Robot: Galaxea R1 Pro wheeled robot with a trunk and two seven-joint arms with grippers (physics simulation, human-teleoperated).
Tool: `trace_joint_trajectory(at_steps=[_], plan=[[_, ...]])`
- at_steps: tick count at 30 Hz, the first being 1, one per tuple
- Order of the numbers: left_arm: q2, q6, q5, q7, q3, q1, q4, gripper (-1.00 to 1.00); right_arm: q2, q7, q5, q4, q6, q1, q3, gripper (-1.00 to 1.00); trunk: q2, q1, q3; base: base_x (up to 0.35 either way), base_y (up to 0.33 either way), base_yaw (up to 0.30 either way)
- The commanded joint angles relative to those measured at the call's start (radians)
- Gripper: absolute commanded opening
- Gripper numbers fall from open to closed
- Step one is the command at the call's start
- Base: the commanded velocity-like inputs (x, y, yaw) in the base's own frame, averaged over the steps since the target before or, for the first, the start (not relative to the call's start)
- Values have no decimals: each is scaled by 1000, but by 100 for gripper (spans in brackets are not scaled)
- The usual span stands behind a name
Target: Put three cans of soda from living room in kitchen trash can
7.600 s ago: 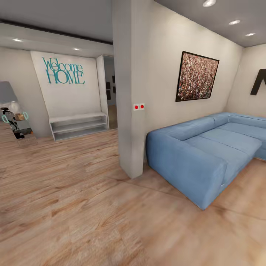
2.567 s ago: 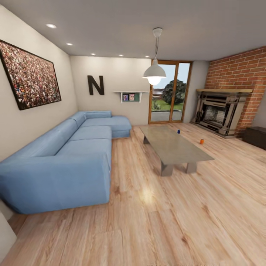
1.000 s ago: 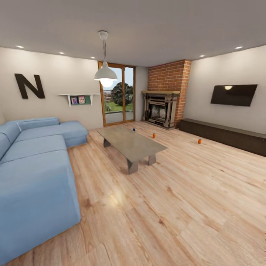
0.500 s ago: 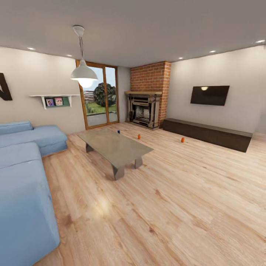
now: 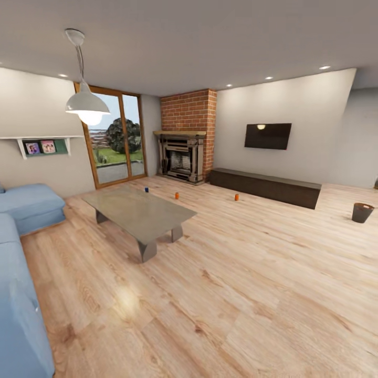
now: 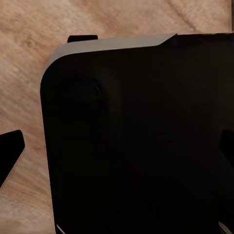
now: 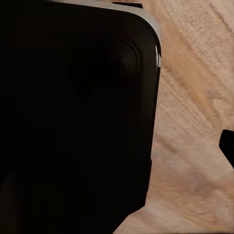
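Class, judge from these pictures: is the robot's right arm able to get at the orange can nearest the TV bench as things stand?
Probably not. That orange can stands far across the wood floor, near the long dark bench. Nothing blocks the way, but the robot would have to drive closer first.

The wood floor [image 5: 252, 283] is wide open ahead. The glass bench [image 5: 137, 212] and the blue sofa [image 5: 21, 273] block the left side.

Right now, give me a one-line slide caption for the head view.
Living room: blue can and two orange cans on the wood floor beyond the glass coffee table, near the fireplace.
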Motion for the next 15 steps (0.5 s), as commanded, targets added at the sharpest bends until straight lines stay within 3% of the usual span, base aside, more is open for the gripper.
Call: trace_joint_trajectory(at_steps=[1, 15], plan=[[0, 0, 0, 0, 0, 0, 0, 100, 0, 0, 0, 0, 0, 0, 0, 100, 0, 0, 0, 2, 0, -285], [-2, -7, 0, -1, 0, 0, -6, 100, 0, 0, 0, 0, 0, 0, 0, 100, 0, 0, 6, 0, 0, -285]])
